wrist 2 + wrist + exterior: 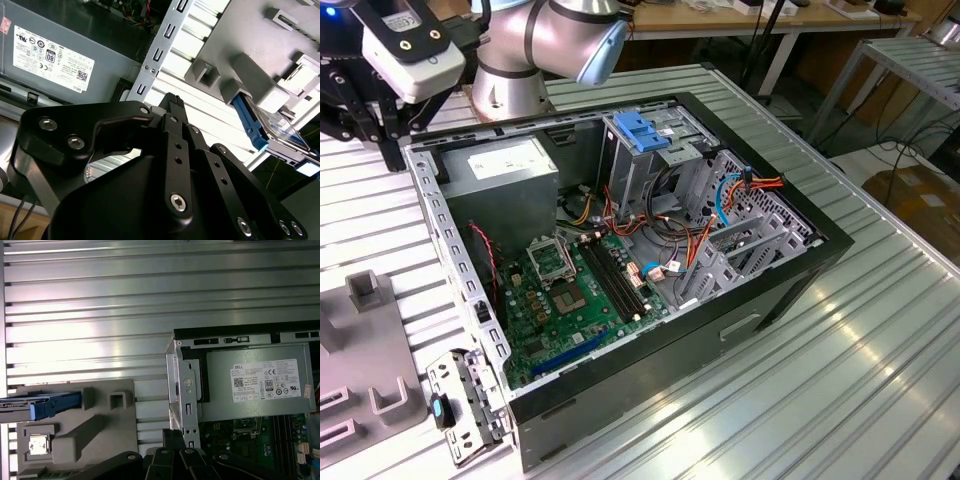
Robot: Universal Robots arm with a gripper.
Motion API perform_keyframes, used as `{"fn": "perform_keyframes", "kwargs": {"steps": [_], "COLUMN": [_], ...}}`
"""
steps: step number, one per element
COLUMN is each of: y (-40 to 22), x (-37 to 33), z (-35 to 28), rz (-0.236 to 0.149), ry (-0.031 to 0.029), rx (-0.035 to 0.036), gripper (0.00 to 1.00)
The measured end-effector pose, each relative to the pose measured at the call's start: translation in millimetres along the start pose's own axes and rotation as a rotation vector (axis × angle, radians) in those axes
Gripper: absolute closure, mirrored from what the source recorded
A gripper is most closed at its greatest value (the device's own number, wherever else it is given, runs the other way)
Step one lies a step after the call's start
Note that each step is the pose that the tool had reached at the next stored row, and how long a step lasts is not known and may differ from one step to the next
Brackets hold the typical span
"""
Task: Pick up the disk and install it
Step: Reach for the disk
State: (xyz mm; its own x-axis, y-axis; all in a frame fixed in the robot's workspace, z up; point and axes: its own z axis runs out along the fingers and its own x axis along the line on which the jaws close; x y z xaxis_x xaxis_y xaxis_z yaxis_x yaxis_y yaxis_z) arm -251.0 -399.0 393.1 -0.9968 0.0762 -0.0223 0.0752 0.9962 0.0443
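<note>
Pickup looks to be the step in hand. The disk (277, 132) sits in a grey fixture (240, 35), untouched and well apart from the gripper (172, 102). The gripper hangs over the table (150, 300) with the fixture to one side of it and the case (650, 385) corner and supply (250, 385) to the other. Nothing is seen in the gripper, and it is shut. A grasp would call for carrying it across to the fixture and squaring it to the disk's blue rail (55, 406). Both wrist views give the disk in the fixture. The exterior view gives the open case, with the cage (655, 170) and its blue latch (642, 130), probably where the disk belongs.
</note>
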Motion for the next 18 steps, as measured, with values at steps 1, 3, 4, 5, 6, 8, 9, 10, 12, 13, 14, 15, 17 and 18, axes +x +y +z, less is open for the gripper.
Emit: {"fn": "perform_keyframes", "kwargs": {"steps": [1,3,4,5,6,8,9,10,12,13,14,15,17,18], "y": [-0.1,-0.2,-0.3,-0.4,-0.5,-0.6,-0.7,-0.8,-0.9,-1.0,-1.1,-1.2,-1.4,-1.5], "x": [1.6,3.3,4.0,4.9,6.1,8.2,9.0,10.0,11.9,13.6,14.8,15.6,18.8,19.7], "z": [-0.1,-0.2,-0.2,-0.2,-0.2,-0.3,-0.3,-0.3,-0.3,-0.4,-0.4,-0.4,-0.5,-0.5], "rz": [0.000,0.000,0.000,0.000,0.000,0.000,0.000,0.000,0.000,0.000,0.000,0.000,0.000,0.000], "ry": [0.0000,0.0001,0.0001,0.0001,0.0001,0.0002,0.0002,0.0002,0.0002,0.0002,0.0003,0.0003,0.0003,0.0004], "rx": [0.0000,0.0001,0.0001,0.0001,0.0001,0.0001,0.0001,0.0001,0.0001,0.0001,0.0001,0.0001,0.0001,0.0001], "gripper": [0.89,0.89,0.89,0.89,0.89,0.89,0.89,0.89,0.89,0.89,0.89,0.89,0.89,0.89]}}
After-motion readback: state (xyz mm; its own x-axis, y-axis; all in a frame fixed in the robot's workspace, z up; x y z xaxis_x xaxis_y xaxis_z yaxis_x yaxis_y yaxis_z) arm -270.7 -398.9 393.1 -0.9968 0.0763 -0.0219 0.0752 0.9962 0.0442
